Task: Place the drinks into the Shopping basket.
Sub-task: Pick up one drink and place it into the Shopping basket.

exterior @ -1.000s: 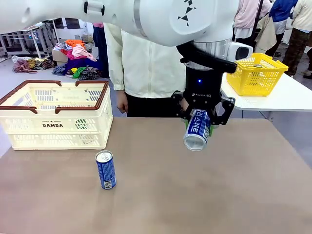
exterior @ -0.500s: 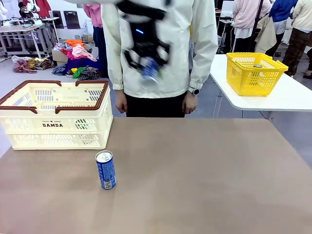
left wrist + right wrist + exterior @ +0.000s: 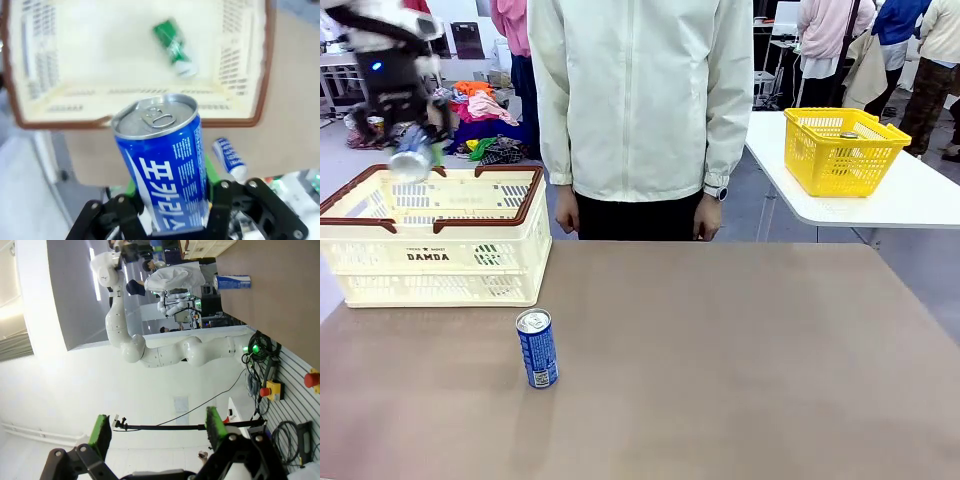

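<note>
We have the left gripper (image 3: 412,150) closed on a blue can (image 3: 162,165), with the green pads pinching the can's lower body and the silver top pointing away from the wrist. In the front view it hangs above the far left part of the Shopping basket (image 3: 440,255), close to the brown rim rather than over the middle. The left wrist view looks down into the basket, where a green can (image 3: 174,45) lies on its side on the floor.

We judge this to be the drop-off. To do it well, we should bring the can over the open middle and lower it below the rim before the jaws part. We should aim for bare floor away from the green can (a can let go from height would probably bounce or knock its neighbour). After that the jaws should open fully and lift straight up, so the pads don't drag the can.

A second blue can (image 3: 537,348) stands upright on the brown table (image 3: 740,380), just near of the basket's right corner, not yet collected. The right gripper (image 3: 157,440) stands wide and holds nothing.
</note>
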Action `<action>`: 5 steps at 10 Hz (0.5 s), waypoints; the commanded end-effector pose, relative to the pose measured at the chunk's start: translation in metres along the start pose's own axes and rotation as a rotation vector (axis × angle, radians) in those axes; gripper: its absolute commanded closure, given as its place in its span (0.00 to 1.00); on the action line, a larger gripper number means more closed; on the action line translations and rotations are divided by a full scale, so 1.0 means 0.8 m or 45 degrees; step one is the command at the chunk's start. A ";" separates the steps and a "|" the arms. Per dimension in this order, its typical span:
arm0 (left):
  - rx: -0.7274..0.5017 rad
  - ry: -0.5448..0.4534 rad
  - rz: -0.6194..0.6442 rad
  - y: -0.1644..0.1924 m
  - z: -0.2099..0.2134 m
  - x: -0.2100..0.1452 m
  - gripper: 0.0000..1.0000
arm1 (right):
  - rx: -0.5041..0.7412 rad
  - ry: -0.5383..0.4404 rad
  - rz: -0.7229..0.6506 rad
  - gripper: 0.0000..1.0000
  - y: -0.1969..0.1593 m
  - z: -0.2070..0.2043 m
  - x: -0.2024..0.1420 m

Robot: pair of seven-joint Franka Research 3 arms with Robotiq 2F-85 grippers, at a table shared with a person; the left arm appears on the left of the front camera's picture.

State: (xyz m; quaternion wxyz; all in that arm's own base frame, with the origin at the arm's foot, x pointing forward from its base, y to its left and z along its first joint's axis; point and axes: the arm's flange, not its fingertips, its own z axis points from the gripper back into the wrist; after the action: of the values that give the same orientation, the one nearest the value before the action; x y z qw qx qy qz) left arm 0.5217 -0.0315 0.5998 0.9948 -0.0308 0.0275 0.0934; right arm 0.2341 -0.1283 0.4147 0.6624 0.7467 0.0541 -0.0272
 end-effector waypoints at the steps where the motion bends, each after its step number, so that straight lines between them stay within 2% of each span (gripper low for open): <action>1: -0.110 0.011 0.140 -0.002 0.003 -0.032 1.00 | 0.013 -0.005 -0.024 0.00 0.008 -0.002 0.001; 2: 0.000 0.000 0.000 0.000 0.000 0.000 1.00 | 0.013 -0.005 -0.024 0.00 0.008 -0.002 0.001; 5: 0.000 0.000 0.000 0.000 0.000 0.000 1.00 | 0.013 -0.005 -0.024 0.00 0.008 -0.002 0.001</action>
State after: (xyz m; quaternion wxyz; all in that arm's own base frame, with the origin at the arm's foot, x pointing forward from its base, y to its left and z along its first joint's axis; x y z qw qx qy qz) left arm 0.5194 -0.0360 0.5945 0.9936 -0.0348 0.0368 0.1006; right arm 0.2341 -0.1282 0.4147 0.6624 0.7467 0.0542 -0.0271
